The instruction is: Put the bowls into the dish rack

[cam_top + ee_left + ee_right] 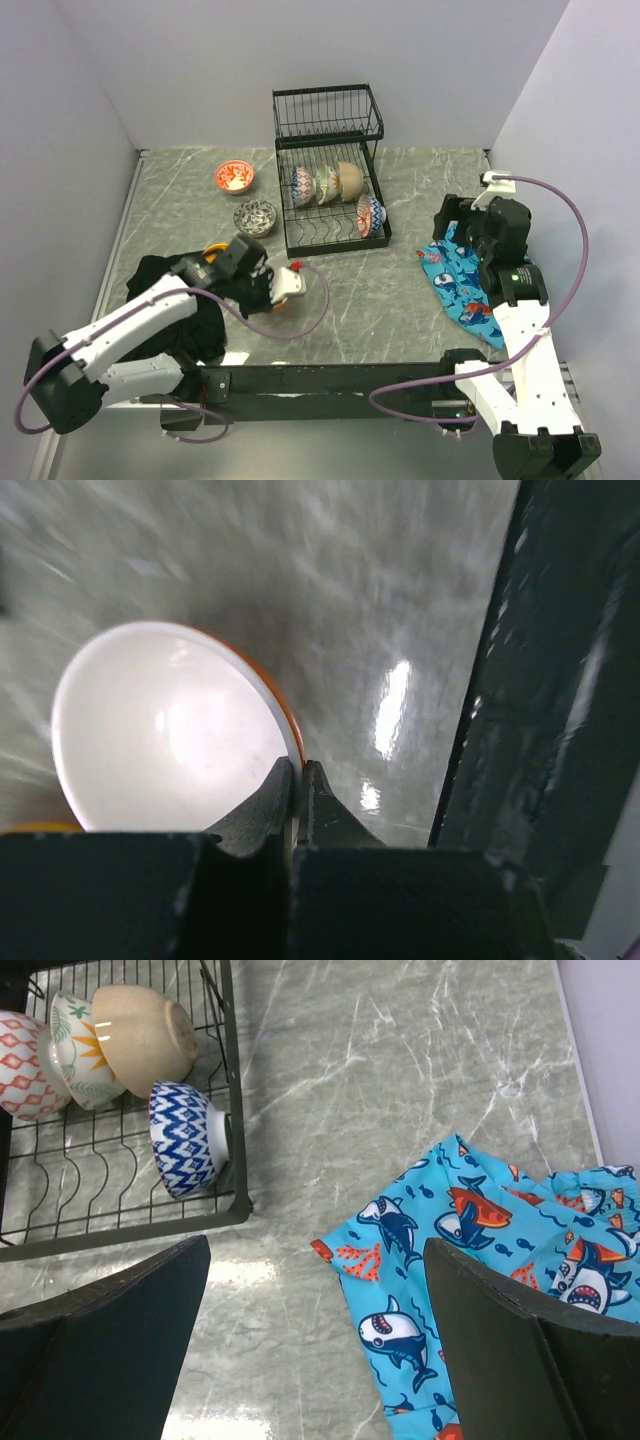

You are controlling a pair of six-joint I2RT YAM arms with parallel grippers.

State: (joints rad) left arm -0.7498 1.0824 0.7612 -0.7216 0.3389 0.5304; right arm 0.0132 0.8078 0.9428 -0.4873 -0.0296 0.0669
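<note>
- One orange bowl (170, 730), white inside, is at the near left of the table; the left gripper (298, 778) is clenched on its rim, one finger inside, one outside; whether it rests on the table I cannot tell
- Four racked bowls (330, 185) stand on edge in the dish rack (336, 244); the rack lies far and right of the held bowl
- The right gripper (318, 1310) hangs released over the shark-print cloth (480, 1250), right of the rack; the left arm holds the load

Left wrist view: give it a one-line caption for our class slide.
Left gripper shut on the rim of a white-lined orange bowl, grey marbled table behind.
</note>
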